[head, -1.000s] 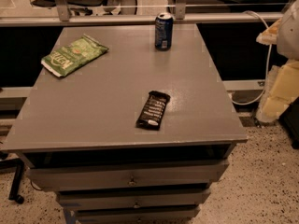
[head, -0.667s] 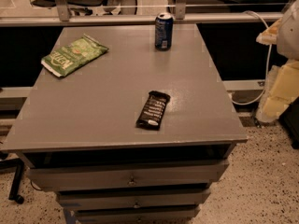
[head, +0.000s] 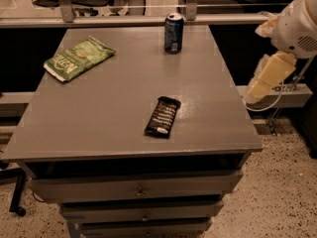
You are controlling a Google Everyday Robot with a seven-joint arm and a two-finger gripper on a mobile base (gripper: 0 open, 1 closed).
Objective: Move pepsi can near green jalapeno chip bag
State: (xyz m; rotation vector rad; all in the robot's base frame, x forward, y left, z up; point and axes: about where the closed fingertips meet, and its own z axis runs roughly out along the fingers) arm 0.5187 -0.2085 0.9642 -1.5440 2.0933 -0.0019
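The pepsi can is dark blue with a silver top and stands upright at the far edge of the grey table, right of its middle. The green jalapeno chip bag lies flat at the far left of the table, well apart from the can. My gripper hangs off the table's right side, on a white and cream arm, to the right of the can and lower in the view. It holds nothing that I can see.
A black rectangular bar wrapper lies near the table's front middle. The table has drawers below its top. A rail with posts runs behind the table, with chairs beyond it. Speckled floor lies at the right.
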